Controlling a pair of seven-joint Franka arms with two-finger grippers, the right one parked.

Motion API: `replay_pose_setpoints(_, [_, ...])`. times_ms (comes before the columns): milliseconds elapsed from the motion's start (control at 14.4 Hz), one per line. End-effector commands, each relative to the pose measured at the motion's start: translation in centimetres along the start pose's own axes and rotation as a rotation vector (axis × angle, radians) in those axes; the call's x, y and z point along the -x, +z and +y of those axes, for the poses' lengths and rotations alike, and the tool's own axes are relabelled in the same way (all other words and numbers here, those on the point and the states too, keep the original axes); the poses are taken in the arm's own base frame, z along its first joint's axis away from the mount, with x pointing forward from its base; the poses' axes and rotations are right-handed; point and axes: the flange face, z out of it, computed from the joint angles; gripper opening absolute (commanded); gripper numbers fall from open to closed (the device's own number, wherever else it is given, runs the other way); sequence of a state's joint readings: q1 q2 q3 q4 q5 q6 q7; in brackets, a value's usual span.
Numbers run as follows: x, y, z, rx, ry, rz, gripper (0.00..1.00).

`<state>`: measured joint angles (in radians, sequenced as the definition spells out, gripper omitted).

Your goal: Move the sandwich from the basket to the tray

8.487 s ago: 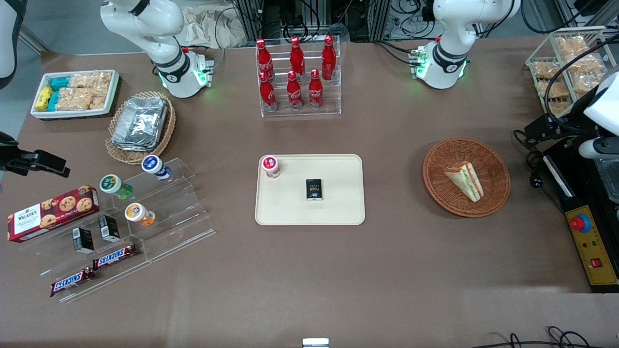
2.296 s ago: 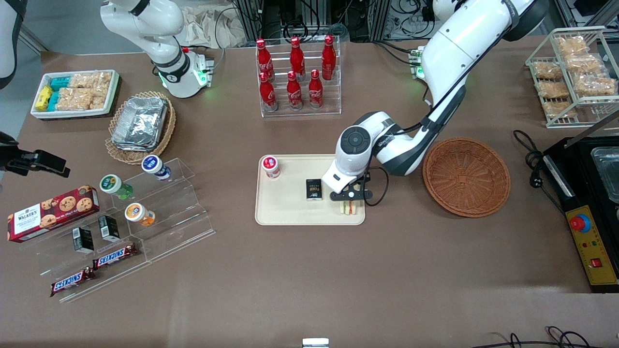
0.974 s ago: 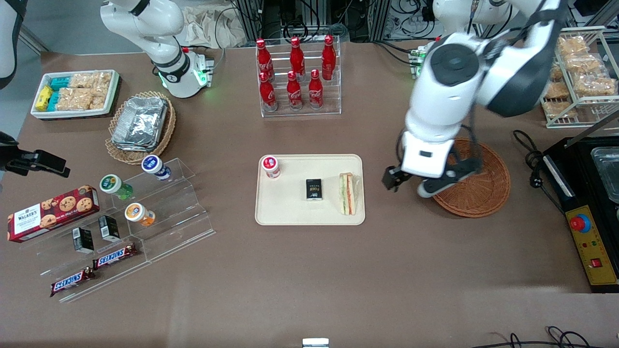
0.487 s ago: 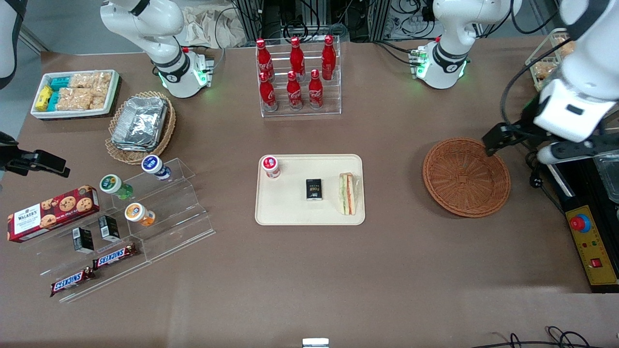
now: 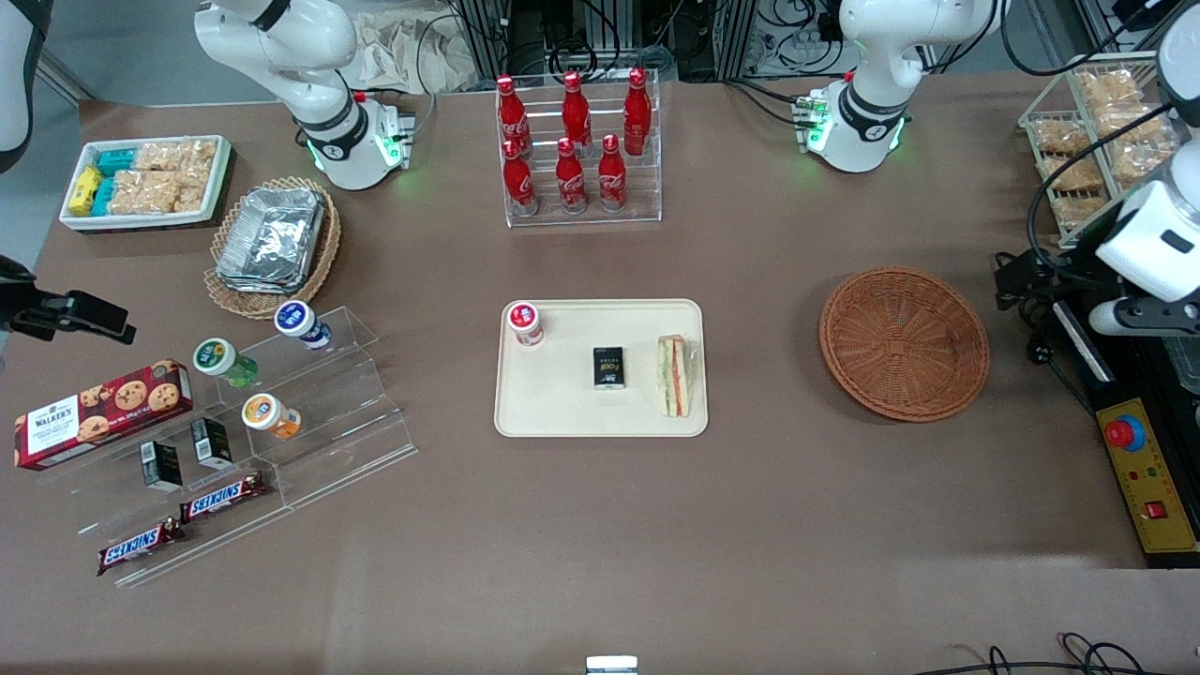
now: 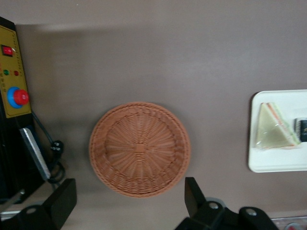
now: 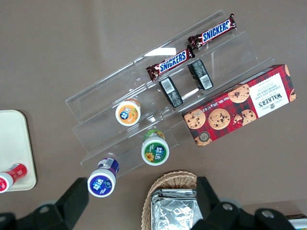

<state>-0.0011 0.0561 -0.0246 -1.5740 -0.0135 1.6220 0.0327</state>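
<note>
- Evidently the sandwich (image 5: pixel 674 376) lies on the tray (image 5: pixel 562 417), beside a small black box (image 5: pixel 608 367); delivery looks done.
- The basket (image 5: pixel 904 343) sits empty on the counter (image 5: pixel 600 525).
- The wrist view shows the hand (image 6: pixel 129 203) spread, holding nothing, above the basket's rim.

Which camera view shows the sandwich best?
The front view: the sandwich lies whole on the tray, beside a black box. The left wrist view, above the open tool, shows it nearer the edge. The right wrist view misses it.
</note>
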Motion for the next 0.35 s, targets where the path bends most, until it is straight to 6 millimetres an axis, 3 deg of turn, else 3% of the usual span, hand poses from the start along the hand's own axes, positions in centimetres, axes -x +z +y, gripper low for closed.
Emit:
replay_pose_setpoints(0, [-1.2,1.7,-2.2,0.021,0.024,-0.013,1.00])
replay_pose_setpoints(278, [-2.4,2.6,-2.6,0.020,0.016,-0.017,1.00])
